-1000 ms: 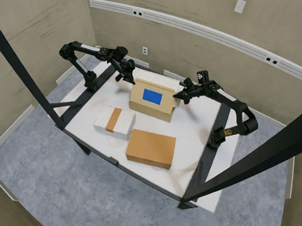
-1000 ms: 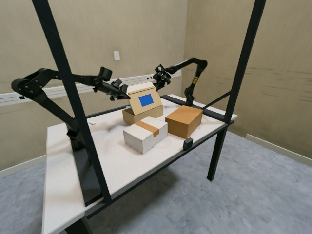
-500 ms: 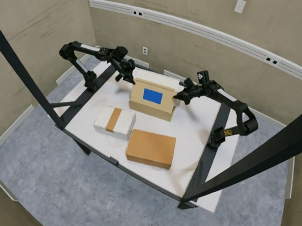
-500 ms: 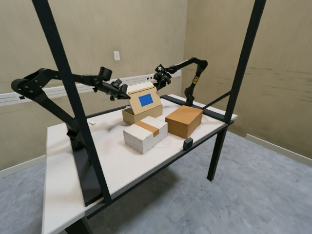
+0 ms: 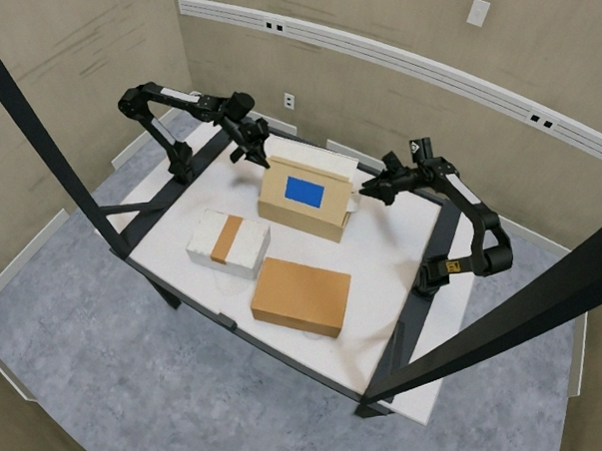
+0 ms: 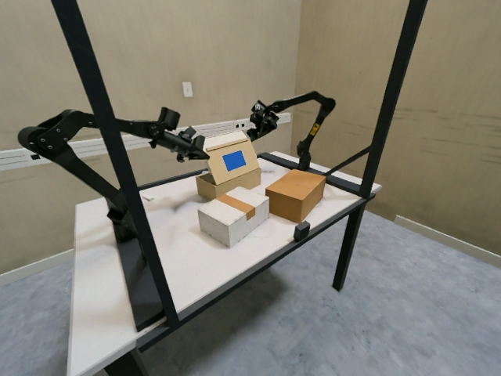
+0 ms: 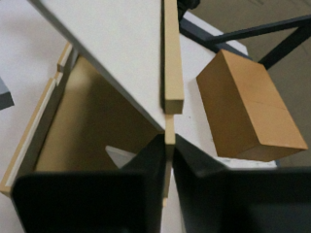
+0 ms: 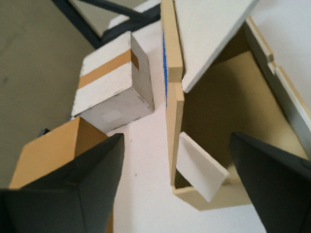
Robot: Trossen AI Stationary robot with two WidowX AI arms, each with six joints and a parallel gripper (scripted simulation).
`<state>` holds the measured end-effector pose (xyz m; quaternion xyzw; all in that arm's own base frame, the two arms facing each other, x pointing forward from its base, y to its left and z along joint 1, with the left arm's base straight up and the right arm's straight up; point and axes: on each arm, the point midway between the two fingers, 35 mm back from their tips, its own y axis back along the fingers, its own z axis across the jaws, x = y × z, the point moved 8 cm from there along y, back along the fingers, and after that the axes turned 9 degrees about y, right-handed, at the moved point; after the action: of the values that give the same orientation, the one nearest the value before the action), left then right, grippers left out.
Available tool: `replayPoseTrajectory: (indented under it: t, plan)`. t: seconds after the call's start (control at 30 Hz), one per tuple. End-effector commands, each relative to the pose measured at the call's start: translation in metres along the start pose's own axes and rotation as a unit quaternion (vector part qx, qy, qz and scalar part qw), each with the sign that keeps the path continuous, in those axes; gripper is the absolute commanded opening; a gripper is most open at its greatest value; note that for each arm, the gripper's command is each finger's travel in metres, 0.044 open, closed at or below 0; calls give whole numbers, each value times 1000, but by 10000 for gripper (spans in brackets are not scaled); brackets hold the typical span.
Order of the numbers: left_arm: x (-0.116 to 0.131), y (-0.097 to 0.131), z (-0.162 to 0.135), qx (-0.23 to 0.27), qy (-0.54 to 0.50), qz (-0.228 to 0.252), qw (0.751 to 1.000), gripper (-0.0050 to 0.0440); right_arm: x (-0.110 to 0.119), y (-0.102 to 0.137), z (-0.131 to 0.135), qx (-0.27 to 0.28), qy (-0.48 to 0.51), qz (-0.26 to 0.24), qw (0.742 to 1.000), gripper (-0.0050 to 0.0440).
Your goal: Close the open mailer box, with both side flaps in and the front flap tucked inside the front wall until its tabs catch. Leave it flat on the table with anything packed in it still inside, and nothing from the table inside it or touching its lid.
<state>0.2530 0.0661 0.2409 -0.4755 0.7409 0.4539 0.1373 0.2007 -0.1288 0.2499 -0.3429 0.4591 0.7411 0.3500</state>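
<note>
The mailer box (image 5: 301,224) (image 6: 239,184) stands on the table with its tan lid (image 5: 273,193) (image 6: 214,166) tilted partly open. The front flap (image 5: 321,157) (image 6: 222,140) (image 7: 114,44) (image 8: 209,29) shows its white inside and sticks out beyond the lid's edge. A white side flap (image 8: 201,165) angles over the box's right end. The visible box floor is bare. My left gripper (image 5: 266,165) (image 6: 208,156) (image 7: 167,140) is shut on the lid's side edge. My right gripper (image 5: 361,189) (image 6: 250,137) (image 8: 177,140) is open, just off the opposite end. Shadow hides part of the interior.
A white box with brown tape (image 5: 201,243) (image 6: 214,226) and a brown box (image 5: 304,295) (image 6: 295,186) stand on the hinge side of the mailer. Black frame posts rise at the table edges. The front wall (image 7: 30,126) (image 8: 292,92) has notches.
</note>
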Motion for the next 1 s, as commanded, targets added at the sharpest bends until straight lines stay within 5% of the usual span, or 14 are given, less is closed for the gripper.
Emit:
replayPoseTrajectory:
  t: [0.0, 0.17, 0.47, 0.97]
  plan:
    - [-6, 5, -3, 2, -6, -14, 1000, -50, -6, 18, 1, 0, 14, -3, 1000, 300]
    - [-6, 5, -3, 2, -6, -14, 1000, -50, -5, 11, 0, -12, 13, 18, 1000, 204]
    - [-6, 5, -3, 2, -6, -14, 1000, -50, 5, -17, -5, -88, 16, 133, 987, 0]
    - [-6, 5, -3, 2, -6, -14, 1000, -50, 14, -19, -37, -179, -8, 191, 965, 0]
